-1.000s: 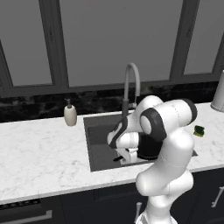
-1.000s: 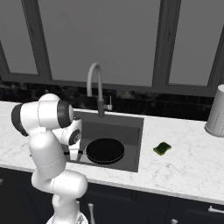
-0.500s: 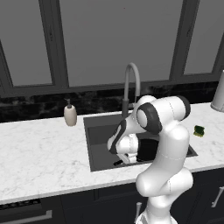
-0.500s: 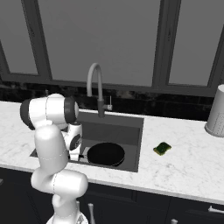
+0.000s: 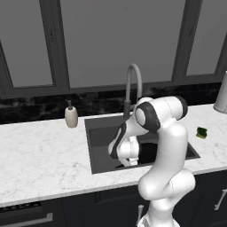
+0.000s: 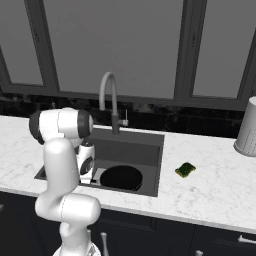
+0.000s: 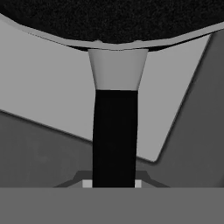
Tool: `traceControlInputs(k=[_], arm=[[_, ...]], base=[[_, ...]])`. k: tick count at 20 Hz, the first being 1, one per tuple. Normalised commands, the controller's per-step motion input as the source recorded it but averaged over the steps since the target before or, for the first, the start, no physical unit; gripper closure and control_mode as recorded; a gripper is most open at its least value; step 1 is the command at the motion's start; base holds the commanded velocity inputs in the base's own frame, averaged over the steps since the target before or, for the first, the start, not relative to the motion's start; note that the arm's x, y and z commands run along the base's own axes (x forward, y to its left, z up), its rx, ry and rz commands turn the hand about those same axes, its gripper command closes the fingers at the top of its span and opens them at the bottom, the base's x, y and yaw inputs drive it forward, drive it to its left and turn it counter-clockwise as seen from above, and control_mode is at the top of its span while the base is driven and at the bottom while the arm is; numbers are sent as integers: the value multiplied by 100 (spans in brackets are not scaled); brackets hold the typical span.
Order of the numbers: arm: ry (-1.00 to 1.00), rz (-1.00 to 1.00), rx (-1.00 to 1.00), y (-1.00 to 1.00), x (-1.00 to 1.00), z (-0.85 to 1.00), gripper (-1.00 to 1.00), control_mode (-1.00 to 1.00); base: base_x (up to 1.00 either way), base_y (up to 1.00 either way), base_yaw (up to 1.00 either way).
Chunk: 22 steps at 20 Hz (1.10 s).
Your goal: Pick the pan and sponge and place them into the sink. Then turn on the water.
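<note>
Pan handle first: in the hand view the thin black handle runs straight up from between the gripper tips to the pan's dark round body, and the jaws are pressed in on that handle, pinching it. From the right base view the pan sits low inside the sink, over the lighter square of the basin floor, with the robot's wrist reaching down at its left side. Whether the pan rests on the bottom or hangs just above it, I cannot tell from where I stand.

So my reading is that the first placement is nearly done. The next move calls for letting the handle go and lifting the hand straight out without knocking the faucet, which arches right over the basin. After that the arm has to swing across to the sponge, which lies on the counter to the right of the sink, near its rim but apart from it. It is small and low, so the grip will want to come from above. The water is not yet running; no stream falls from the spout.

Around all this, the white marble top carries a cream soap dispenser to the left of the basin and a pale perforated canister at the far right. Behind runs a dark backsplash, with tall dark-framed windows above and dark cabinets below.
</note>
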Motion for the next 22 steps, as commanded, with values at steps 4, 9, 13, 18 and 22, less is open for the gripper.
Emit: traceControlInputs(k=[4,9,13,18,22], arm=[[-1,-2,0,8,8,-24,100,-100],[-3,0,0,8,1,-20,100,-100],[-7,0,0,12,0,-13,100,-100],[-7,0,0,12,0,-12,100,-100],[-3,0,0,8,0,-11,100,-100]], base=[[0,0,0],[0,0,0],[0,0,0],[0,0,0],[0,0,0]])
